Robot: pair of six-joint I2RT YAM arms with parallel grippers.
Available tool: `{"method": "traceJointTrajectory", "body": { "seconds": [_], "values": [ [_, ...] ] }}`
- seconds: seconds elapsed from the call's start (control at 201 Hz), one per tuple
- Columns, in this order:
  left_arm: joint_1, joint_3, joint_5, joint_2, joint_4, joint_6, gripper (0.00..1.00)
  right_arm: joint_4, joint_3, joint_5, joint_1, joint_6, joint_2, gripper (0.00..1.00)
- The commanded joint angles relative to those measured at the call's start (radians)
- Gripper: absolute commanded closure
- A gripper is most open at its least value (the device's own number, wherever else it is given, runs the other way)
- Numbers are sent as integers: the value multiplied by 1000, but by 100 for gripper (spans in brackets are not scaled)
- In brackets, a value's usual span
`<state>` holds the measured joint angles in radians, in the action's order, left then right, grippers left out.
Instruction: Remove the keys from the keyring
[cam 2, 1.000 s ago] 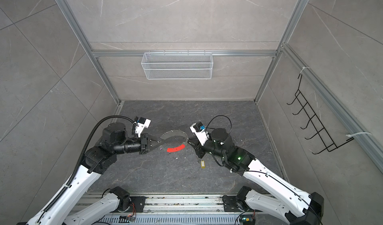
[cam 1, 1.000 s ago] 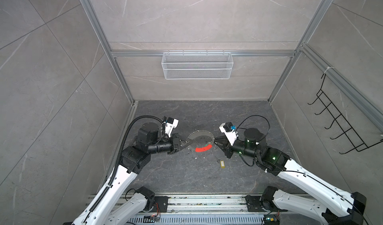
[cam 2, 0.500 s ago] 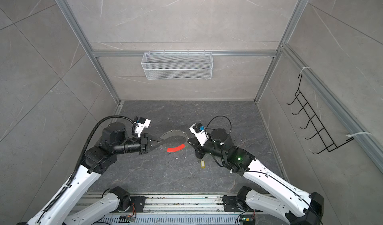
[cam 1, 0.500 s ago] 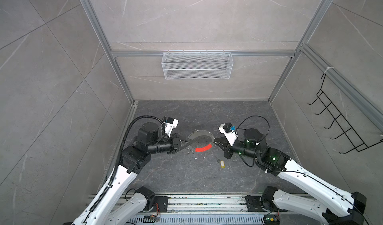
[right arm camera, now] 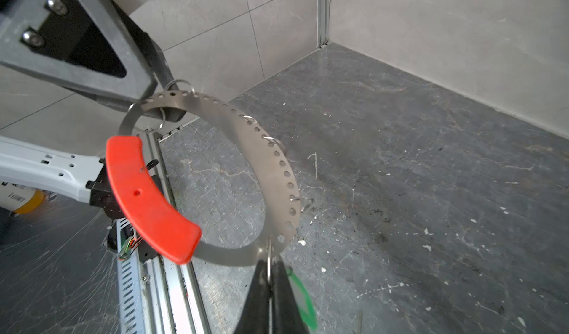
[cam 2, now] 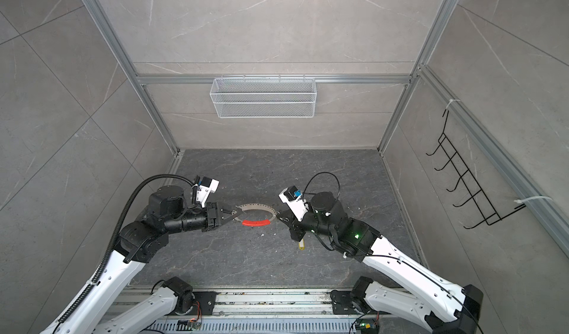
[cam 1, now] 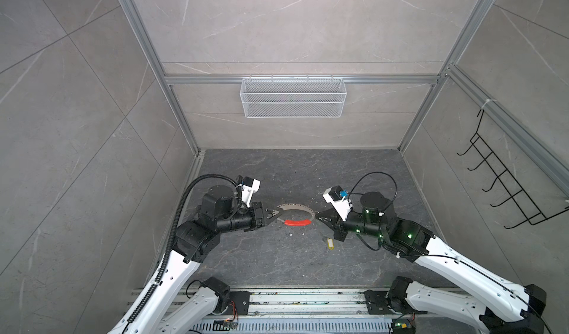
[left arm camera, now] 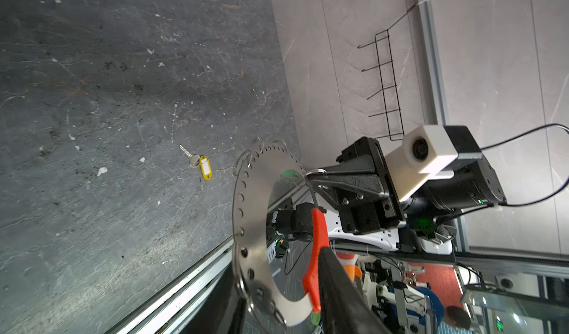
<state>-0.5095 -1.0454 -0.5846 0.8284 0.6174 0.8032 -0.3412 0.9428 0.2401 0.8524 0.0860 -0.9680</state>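
My right gripper [right arm camera: 269,263] pinches the green-tagged small metal key [right arm camera: 303,298] on the thin grey metal keyring [right arm camera: 274,169], mid-air; the left gripper [cam 1: 276,219] has its jaws parted around it. It looks stiff, light and slick; I'd hold its red plastic sleeve [right arm camera: 147,200].

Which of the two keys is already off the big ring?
The yellow-tagged key: it lies on the floor, apart from the keyring. The green-tagged key hangs at that ring, its small loop pinched in the right claw.

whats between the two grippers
The keyring, red sleeve on its near side, spans the gap from left gripper to right gripper, which pinches the ring of the green-tagged key; both top views show it.
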Motion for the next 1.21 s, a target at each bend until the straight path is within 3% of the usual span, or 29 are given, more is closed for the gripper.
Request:
{"method": "traceJointTrajectory", "body": {
  "seconds": [0.0, 0.139, 0.379, 0.483, 0.613, 0.752, 0.996, 1.205],
  "values": [
    [6, -70, 70, -24, 62, -120, 59, -47, 47, 32, 22, 21, 18, 100],
    [6, -91, 118, -48, 107, -202, 57, -80, 73, 40, 44, 16, 18, 100],
    [6, -76, 196, -140, 89, -228, 57, -108, 112, 20, 63, -4, 22, 100],
    [7, -44, 97, -170, -2, -228, 56, -109, 126, 37, 68, -14, 13, 100],
    [5, 18, -111, -164, -193, -189, 57, -102, 142, 70, 68, -29, 0, 100],
    [3, 87, -202, -141, -377, -154, 58, -83, 157, 110, 68, -35, -11, 100],
    [-58, 196, -175, -90, -609, -154, 61, -20, 139, 162, 69, -14, -3, 100],
    [-213, 231, -126, -53, -657, -270, 64, 46, 93, 212, 68, 10, 16, 100]
  ]
}}
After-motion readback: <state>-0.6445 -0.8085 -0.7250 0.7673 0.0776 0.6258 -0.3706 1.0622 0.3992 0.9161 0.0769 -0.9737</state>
